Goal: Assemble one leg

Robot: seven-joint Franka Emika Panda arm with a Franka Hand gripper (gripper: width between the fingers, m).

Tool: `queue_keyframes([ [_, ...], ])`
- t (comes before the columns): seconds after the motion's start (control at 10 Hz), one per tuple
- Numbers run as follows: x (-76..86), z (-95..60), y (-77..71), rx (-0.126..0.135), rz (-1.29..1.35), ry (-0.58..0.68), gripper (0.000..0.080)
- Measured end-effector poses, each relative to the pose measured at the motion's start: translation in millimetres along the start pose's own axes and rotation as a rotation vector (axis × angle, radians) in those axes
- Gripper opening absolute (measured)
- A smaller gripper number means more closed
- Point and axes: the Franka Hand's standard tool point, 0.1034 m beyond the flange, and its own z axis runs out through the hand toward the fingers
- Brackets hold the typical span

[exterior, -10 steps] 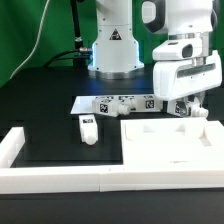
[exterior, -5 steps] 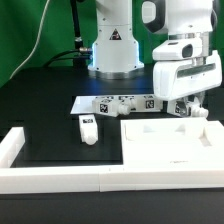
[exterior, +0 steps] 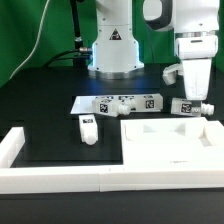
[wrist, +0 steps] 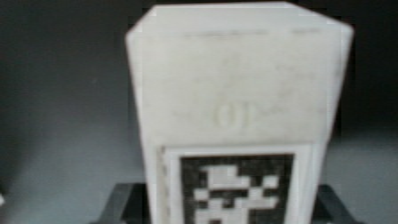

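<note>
My gripper (exterior: 192, 100) is at the exterior view's right, shut on a leg (exterior: 190, 106), a small white post with a black-and-white tag. The leg lies roughly level in the jaws, just behind the far right corner of the large white square panel (exterior: 165, 142). In the wrist view the leg (wrist: 228, 100) fills the picture, tag toward the gripper (wrist: 222, 208), with dark fingers (wrist: 128, 200) on both sides of it. A second leg (exterior: 88, 129) lies loose on the black table, to the left of the panel.
The marker board (exterior: 120, 103) lies behind the panel, in front of the robot base (exterior: 112, 50). Long white border rails (exterior: 60, 178) run along the front and left of the table.
The gripper has turned about its wrist and moved slightly toward the exterior view's right, with the leg still held. The loose leg and the panel have not moved.
</note>
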Motion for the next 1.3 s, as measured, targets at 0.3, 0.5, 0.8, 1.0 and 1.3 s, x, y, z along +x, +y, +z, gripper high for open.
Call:
queue_keyframes([
  [0.3, 0.2, 0.2, -1.2, 0.002, -0.218, 0.001, 0.0285],
  [0.5, 1.4, 0.7, -2.2, 0.022, -0.549, -0.014, 0.0285],
  [0.8, 0.9, 0.5, -3.7, 0.019, -0.787, -0.009, 0.0285],
  [1.0, 0.6, 0.3, -4.7, 0.019, -0.890, -0.008, 0.0285],
  [1.3, 6.9, -0.8, -19.7, 0.041, -1.104, -0.018, 0.0285],
])
